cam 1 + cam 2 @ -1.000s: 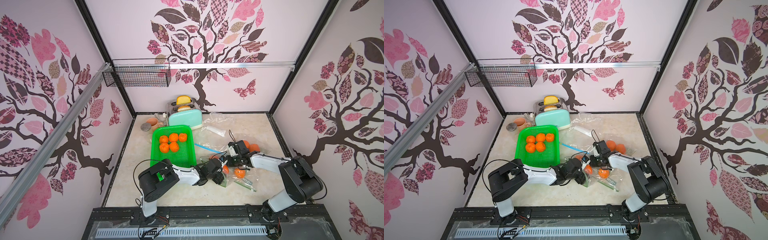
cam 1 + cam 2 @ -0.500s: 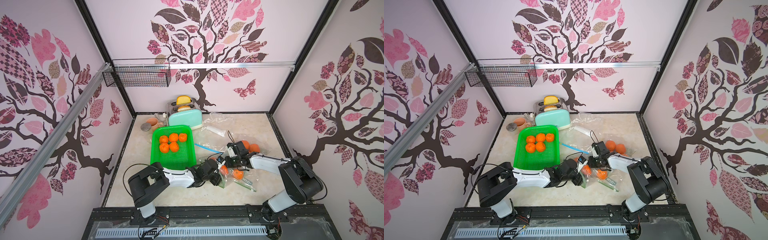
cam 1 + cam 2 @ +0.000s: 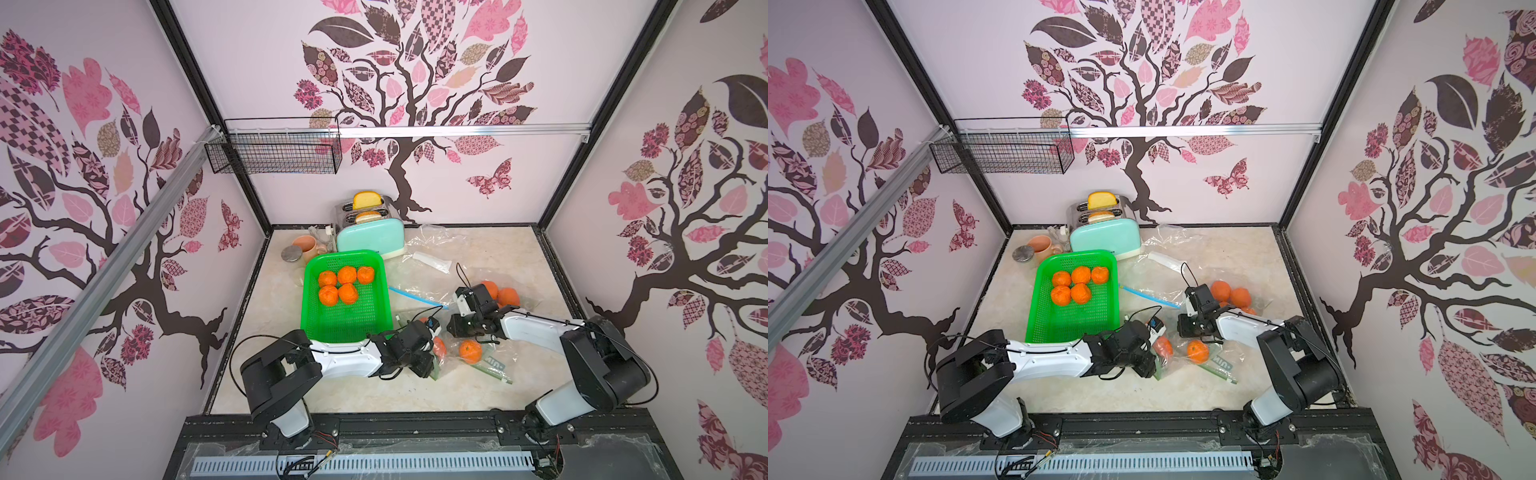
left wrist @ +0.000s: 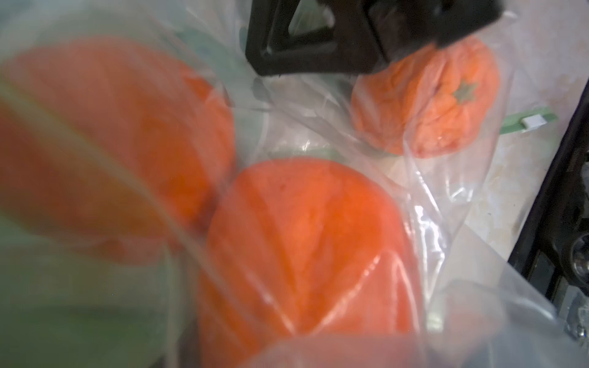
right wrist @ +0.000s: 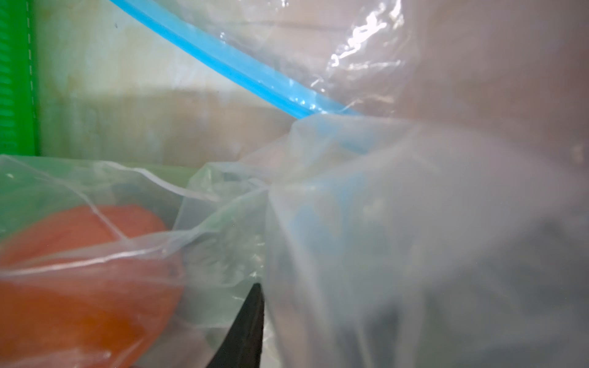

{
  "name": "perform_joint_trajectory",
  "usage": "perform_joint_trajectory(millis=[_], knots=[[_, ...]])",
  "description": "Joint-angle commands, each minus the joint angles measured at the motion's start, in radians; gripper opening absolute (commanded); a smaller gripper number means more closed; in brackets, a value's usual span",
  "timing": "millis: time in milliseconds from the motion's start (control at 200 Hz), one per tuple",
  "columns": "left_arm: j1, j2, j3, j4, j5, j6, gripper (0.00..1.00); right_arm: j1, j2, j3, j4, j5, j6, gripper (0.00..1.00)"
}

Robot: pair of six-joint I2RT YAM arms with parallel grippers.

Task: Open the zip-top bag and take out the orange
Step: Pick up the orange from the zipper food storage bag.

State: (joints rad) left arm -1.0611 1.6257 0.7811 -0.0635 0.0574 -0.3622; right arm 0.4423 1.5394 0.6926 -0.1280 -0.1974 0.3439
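zip-top bag (image 3: 492, 365) near front edge of counter (image 3: 374, 392), mid-width. nearest orange (image 3: 439, 347) inside, just right-edge side of left jaws; left arm (image 3: 345, 363) closer. right jaws, left jaws: apart or clamped, can't tell, bag blocking.

Left arm (image 3: 345, 360) and right arm (image 3: 536, 330) are recorded as smooth white tubular links joined by bulky, rounded black joint housings. Both are mounted on a black base rail (image 3: 415, 424) on which silver screws are seen. Thin black cables (image 3: 540, 316) are run in loose loops along both arms. The left gripper (image 3: 432, 353) and right gripper (image 3: 455, 328) are noted as matte black and angular.
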Motion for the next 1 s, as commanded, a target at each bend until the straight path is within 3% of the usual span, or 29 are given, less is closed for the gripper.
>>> perform_joint_trajectory(millis=[0,185,360,560,825,995], knots=[[-0.005,-0.008,-0.024,-0.078,0.008,-0.027,0.33,-0.012,-0.005,-0.024,-0.071,0.05,0.009,0.29],[-0.012,0.011,-0.009,-0.158,0.013,-0.034,0.36,-0.015,-0.008,-0.024,-0.07,0.053,0.012,0.29],[-0.014,-0.007,-0.012,-0.117,0.021,-0.027,0.56,-0.016,-0.013,-0.027,-0.059,0.037,0.014,0.31],[-0.014,0.007,0.047,-0.112,0.01,0.006,0.68,-0.015,-0.025,-0.031,-0.065,0.033,0.012,0.35],[-0.02,-0.045,0.045,-0.119,0.016,0.06,0.77,-0.015,-0.116,-0.026,-0.079,0.051,0.016,0.54],[-0.02,-0.043,0.035,-0.095,0.022,0.064,0.78,-0.016,-0.238,0.006,-0.146,0.083,0.023,0.6]])
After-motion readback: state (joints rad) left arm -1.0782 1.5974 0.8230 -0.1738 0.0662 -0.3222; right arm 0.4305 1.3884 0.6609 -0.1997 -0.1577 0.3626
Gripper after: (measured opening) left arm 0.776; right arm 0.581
